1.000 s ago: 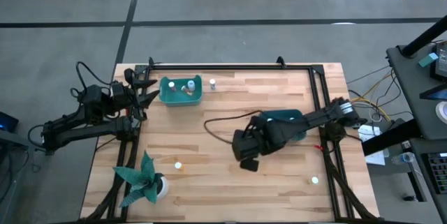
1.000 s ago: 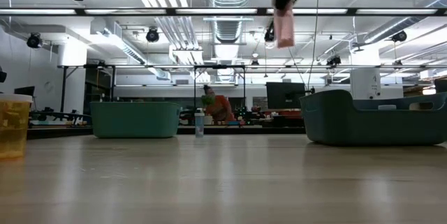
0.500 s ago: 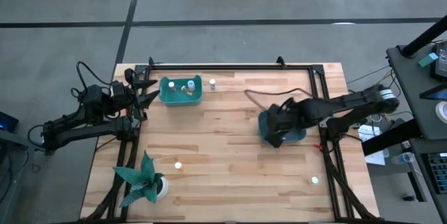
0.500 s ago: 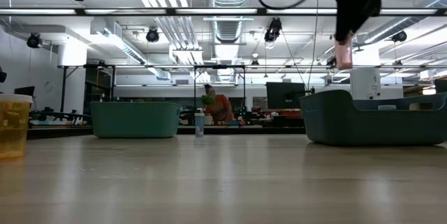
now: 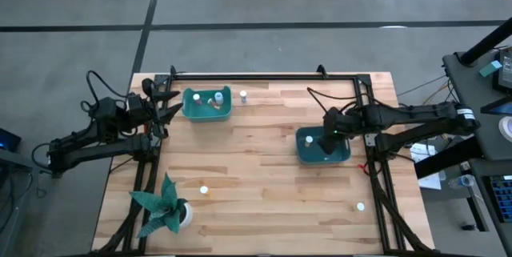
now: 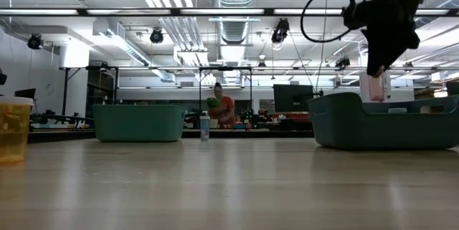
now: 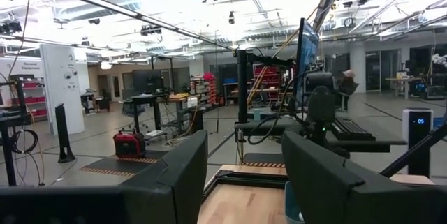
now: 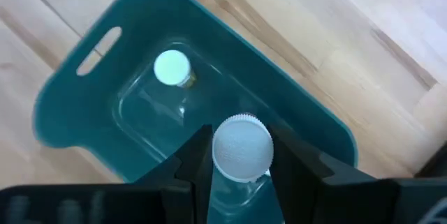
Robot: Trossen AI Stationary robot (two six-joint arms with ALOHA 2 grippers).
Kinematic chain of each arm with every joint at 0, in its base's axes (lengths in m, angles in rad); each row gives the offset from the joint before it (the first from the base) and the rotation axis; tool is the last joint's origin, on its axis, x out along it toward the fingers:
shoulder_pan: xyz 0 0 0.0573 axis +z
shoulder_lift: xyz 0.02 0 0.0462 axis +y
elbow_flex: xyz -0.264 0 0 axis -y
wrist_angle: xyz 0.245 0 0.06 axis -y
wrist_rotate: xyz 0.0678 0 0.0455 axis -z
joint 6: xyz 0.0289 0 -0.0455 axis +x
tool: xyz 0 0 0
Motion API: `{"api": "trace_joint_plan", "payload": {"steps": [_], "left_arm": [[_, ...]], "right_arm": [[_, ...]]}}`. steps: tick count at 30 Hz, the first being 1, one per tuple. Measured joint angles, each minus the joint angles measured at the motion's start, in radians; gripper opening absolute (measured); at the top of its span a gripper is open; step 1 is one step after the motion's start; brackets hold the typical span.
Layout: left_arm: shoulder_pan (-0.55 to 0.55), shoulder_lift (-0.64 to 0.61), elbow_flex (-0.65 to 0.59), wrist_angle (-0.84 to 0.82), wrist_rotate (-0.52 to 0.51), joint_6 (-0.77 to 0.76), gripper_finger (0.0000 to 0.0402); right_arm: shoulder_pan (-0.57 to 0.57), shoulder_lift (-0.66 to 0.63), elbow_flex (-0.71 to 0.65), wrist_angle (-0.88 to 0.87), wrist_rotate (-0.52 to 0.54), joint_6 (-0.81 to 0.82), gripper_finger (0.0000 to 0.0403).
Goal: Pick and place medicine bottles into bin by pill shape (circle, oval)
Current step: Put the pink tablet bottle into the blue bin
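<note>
My right gripper (image 5: pixel 330 138) hangs over the right teal bin (image 5: pixel 342 154) and is shut on a small white medicine bottle (image 8: pixel 241 148), which also shows in the low view (image 6: pixel 374 87). One more bottle (image 8: pixel 172 68) stands inside this bin. The left teal bin (image 5: pixel 194 109) at the far left holds a few bottles. Loose bottles stand on the table beside that bin (image 5: pixel 243 94), at the near left (image 5: pixel 204 189) and at the near right (image 5: pixel 360 206). My left gripper (image 5: pixel 166 103) waits open at the table's far left edge. My right gripper pinches the bottle between its two fingers (image 8: pixel 199 155), on the bottle's sides just below the white cap (image 8: pixel 241 172). The fingers come from above, pointing down. The bottle hangs upright, clear of the bin's floor, its lower end (image 6: pixel 374 99) about level with the bin's rim.
A teal paper plant in a white pot (image 5: pixel 164 209) stands at the near left corner. A yellow container (image 6: pixel 14 126) shows at the low view's left. A black frame (image 5: pixel 256 77) runs along the table's far edge and sides. A person (image 6: pixel 224 108) sits far off in the room.
My right gripper has carried the bottle from the table's middle toward the right and far edges, to above the right teal bin, and has gone down. The bottle stays upright below the fingers and now hangs at the bin's rim.
</note>
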Motion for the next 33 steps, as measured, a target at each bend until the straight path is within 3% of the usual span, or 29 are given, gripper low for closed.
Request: {"api": "trace_joint_plan", "payload": {"steps": [7, 33], "left_arm": [[0.000, 0.002, 0.000, 0.022, 0.000, 0.008, 0.0169], [0.000, 0.006, 0.000, 0.022, 0.000, 0.008, 0.0169]], "right_arm": [[-0.030, -0.009, -0.067, 0.124, -0.004, -0.050, 0.0112], [-0.036, 0.164, -0.103, 0.237, -0.027, -0.169, 0.0112]]}}
